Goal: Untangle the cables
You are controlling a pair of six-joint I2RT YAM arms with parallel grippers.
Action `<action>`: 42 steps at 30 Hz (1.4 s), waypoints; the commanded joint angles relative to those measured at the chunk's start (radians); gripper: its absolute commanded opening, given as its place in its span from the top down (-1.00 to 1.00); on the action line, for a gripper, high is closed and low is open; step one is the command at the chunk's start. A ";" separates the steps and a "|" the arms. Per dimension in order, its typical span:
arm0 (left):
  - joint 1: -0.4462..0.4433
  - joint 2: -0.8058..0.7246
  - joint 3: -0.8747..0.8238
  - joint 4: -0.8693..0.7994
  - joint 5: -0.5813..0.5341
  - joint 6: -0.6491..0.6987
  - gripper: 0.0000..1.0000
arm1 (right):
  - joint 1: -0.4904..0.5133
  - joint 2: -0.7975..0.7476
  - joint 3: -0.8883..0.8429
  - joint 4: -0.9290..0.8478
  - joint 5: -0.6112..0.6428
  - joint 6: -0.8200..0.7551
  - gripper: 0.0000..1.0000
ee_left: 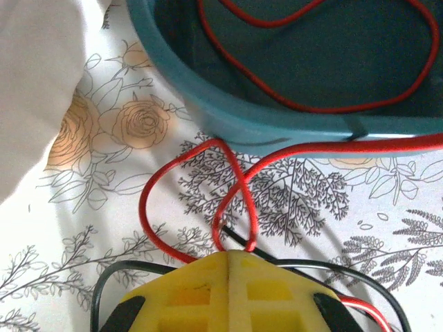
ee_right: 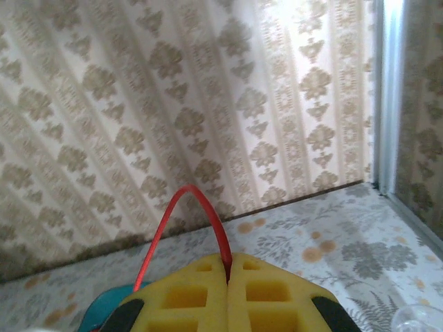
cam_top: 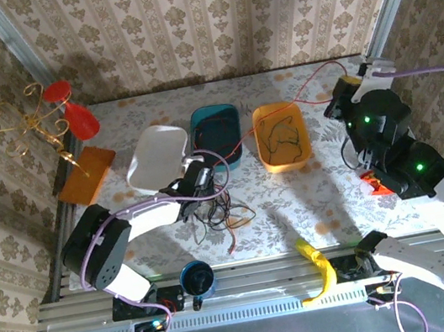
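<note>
My left tool [ee_left: 232, 257] is pinched shut on a red loop [ee_left: 147, 194] of the cables [cam_top: 217, 211] tangled on the tabletop [cam_top: 297, 204] just in front of the teal tub [cam_top: 213, 109]. My right tool [ee_right: 228, 263], well right of that tub, is clamped on a red strand [ee_right: 160, 228].

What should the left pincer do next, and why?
Probably lift slowly, up and away from the teal tub. The left pincer is shut on a crossed loop of red cable beside a black cable; the right pincer also grips red cable, so lifting should open the crossing.
</note>
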 commanded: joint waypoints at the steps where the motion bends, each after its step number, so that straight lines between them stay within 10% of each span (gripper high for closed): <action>1: -0.009 -0.043 -0.027 -0.014 -0.011 -0.024 1.00 | -0.045 -0.016 0.001 -0.007 0.090 0.078 1.00; 13: -0.019 -0.108 -0.085 0.138 0.096 0.066 1.00 | -0.225 0.056 0.091 -0.122 -0.253 0.101 1.00; 21: -0.108 -0.095 0.027 0.171 0.287 0.262 -0.38 | -0.225 0.056 0.064 -0.113 -0.404 0.079 1.00; 26: -0.178 0.041 0.166 0.051 0.233 0.298 -0.64 | -0.225 0.050 0.062 -0.112 -0.424 0.071 1.00; 36: -0.203 0.244 0.321 -0.239 -0.029 0.085 -0.32 | -0.225 0.026 0.047 -0.112 -0.422 0.059 1.00; 40: -0.202 0.265 0.320 -0.184 0.035 0.077 0.78 | -0.225 0.027 0.042 -0.113 -0.423 0.062 1.00; 42: -0.203 0.241 0.303 -0.120 0.067 0.084 1.00 | -0.225 0.024 0.041 -0.116 -0.409 0.066 1.00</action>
